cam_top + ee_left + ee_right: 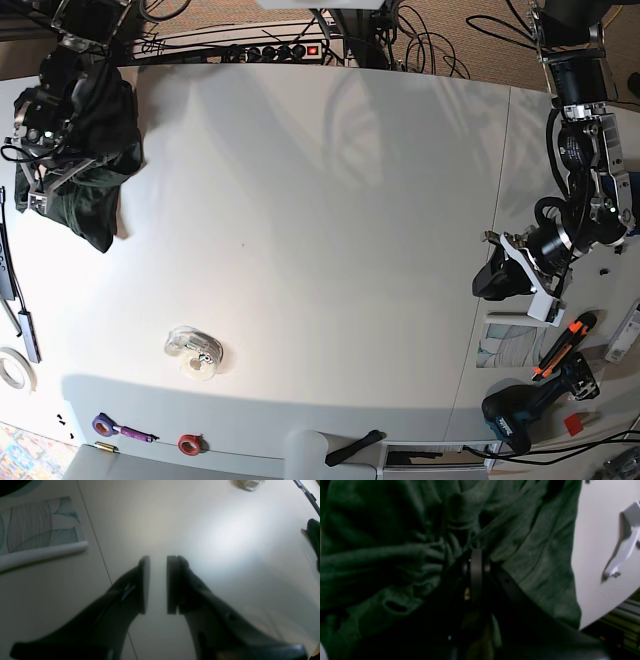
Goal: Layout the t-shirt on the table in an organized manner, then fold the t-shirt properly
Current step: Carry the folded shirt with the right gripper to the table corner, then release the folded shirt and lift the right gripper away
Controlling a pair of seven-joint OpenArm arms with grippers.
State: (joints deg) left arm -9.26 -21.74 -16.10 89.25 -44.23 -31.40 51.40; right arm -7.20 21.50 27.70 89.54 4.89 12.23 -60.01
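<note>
The dark green t-shirt (95,185) is bunched in a crumpled heap at the far left corner of the white table (320,200). My right gripper (55,180) sits at that heap. In the right wrist view its pads are pressed together, and the right gripper (476,553) is shut on a fold of the t-shirt (535,555), which fills most of that view. My left gripper (490,282) hovers over the table's right side, far from the shirt. In the left wrist view, the left gripper (158,560) is open with only bare table (212,535) between its fingers.
A clear tape dispenser (195,353) lies front left. A patterned sheet (37,527) lies beside the table seam, near an orange tool (560,345) and a drill (520,410). Black strips (20,300) line the left edge. A white bracket (622,550) lies near the shirt.
</note>
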